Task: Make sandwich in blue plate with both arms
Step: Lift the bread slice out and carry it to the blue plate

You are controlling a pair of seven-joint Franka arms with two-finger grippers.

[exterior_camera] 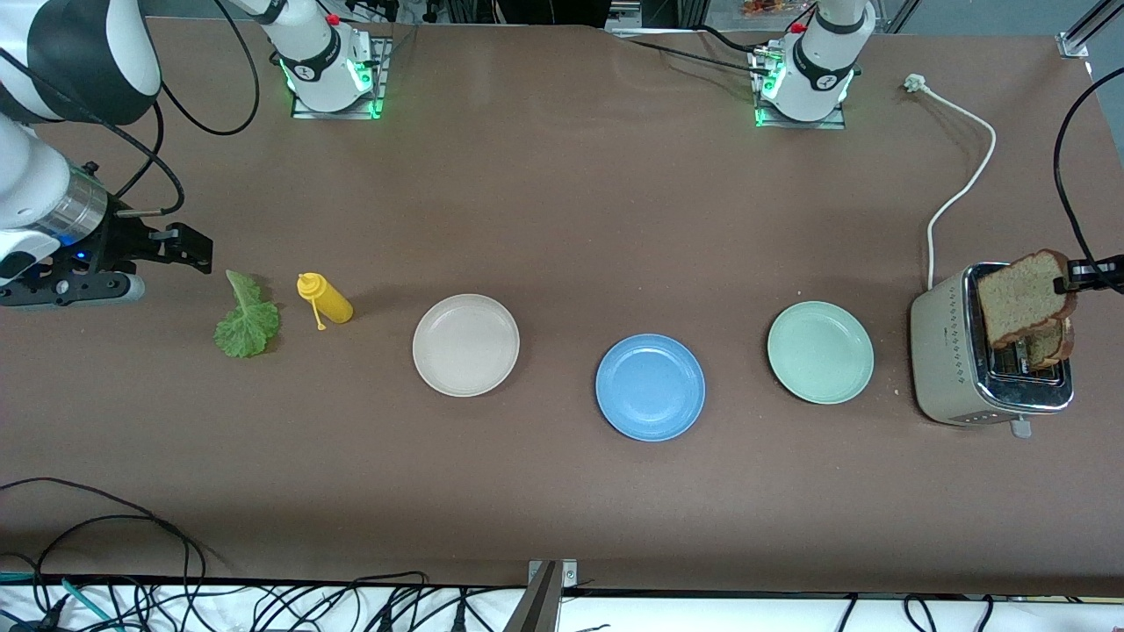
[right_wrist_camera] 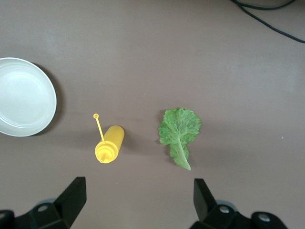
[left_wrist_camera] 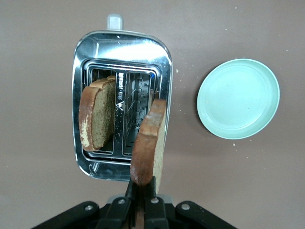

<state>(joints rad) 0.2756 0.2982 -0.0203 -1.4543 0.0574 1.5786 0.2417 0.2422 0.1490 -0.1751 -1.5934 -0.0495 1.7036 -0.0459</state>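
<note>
The left gripper (left_wrist_camera: 142, 195) grips a bread slice (left_wrist_camera: 148, 143) over the toaster (left_wrist_camera: 121, 47); the right gripper (right_wrist_camera: 138, 200) hangs wide apart over the bench (exterior_camera: 562, 219) by the lettuce (right_wrist_camera: 178, 133); the blue plate (exterior_camera: 650, 386) lies bare.

Blue plate (exterior_camera: 650, 387), green lettuce (exterior_camera: 247, 318), brown speckled bread (exterior_camera: 1024, 295), yellow bottle (exterior_camera: 326, 298).

mint plate (exterior_camera: 820, 352) between toaster (exterior_camera: 948, 369), blue plate (exterior_camera: 650, 387)

A brown mat (exterior_camera: 562, 219) is covering the table, black cables (exterior_camera: 105, 579) are trailing along its near edge, and green lights (exterior_camera: 373, 88) are glowing farther up.
</note>
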